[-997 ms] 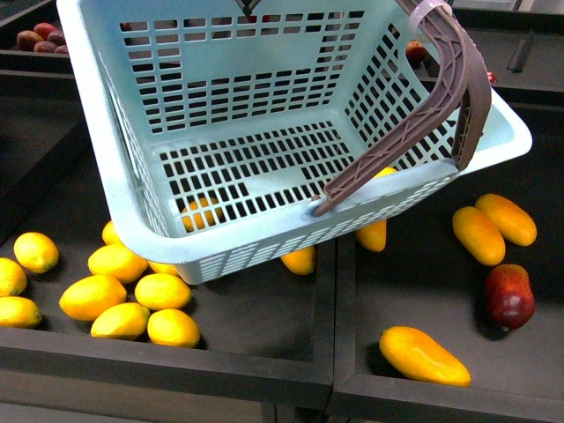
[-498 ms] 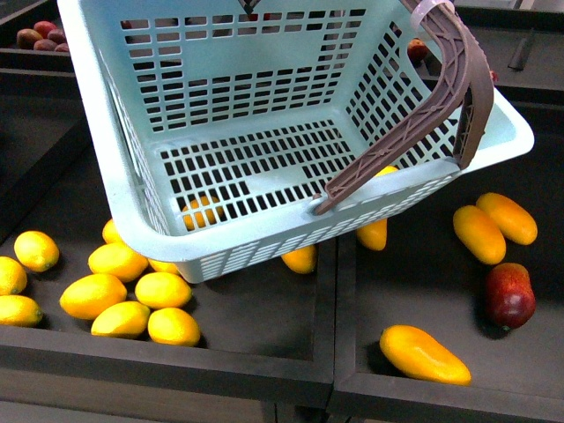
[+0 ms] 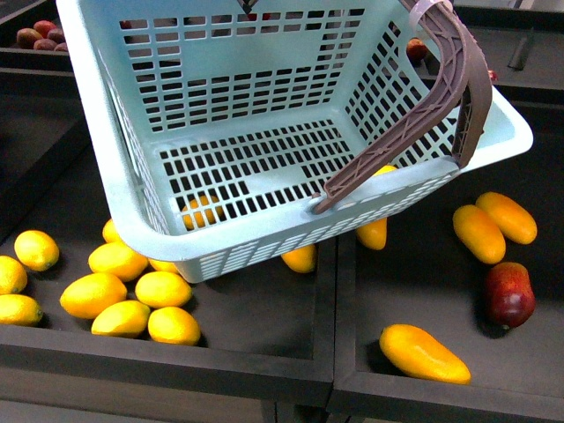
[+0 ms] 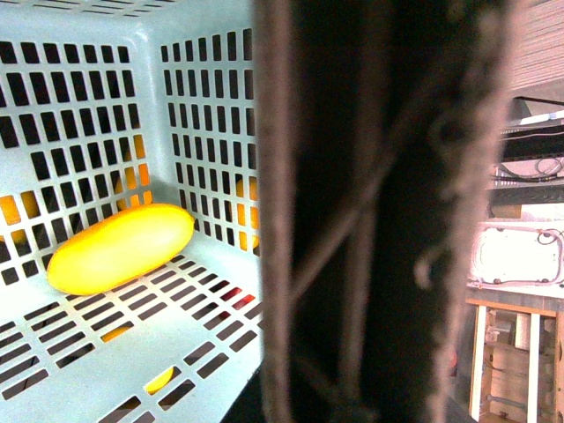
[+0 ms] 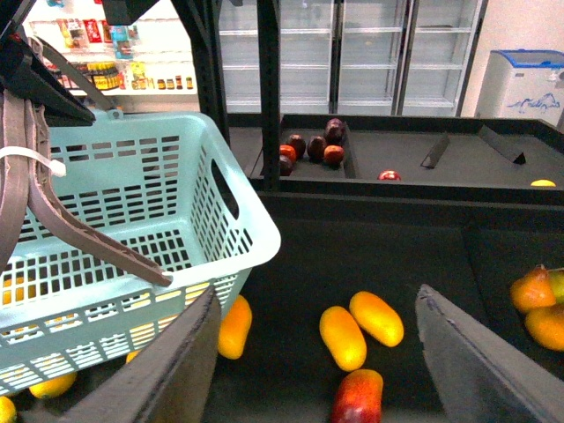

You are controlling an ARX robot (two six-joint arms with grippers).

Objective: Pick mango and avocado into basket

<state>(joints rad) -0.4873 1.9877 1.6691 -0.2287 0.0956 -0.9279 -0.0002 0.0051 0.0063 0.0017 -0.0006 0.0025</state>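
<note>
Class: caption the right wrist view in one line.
Open right gripper above mangoes and a red fruit, teal basket alongside.

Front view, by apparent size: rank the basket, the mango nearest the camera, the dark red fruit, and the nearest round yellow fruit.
1. basket, by far.
2-3. nearest mango and dark red fruit: too alike to rank; the mango is longer, the fruit fatter.
4. round yellow fruit, smallest.
</note>
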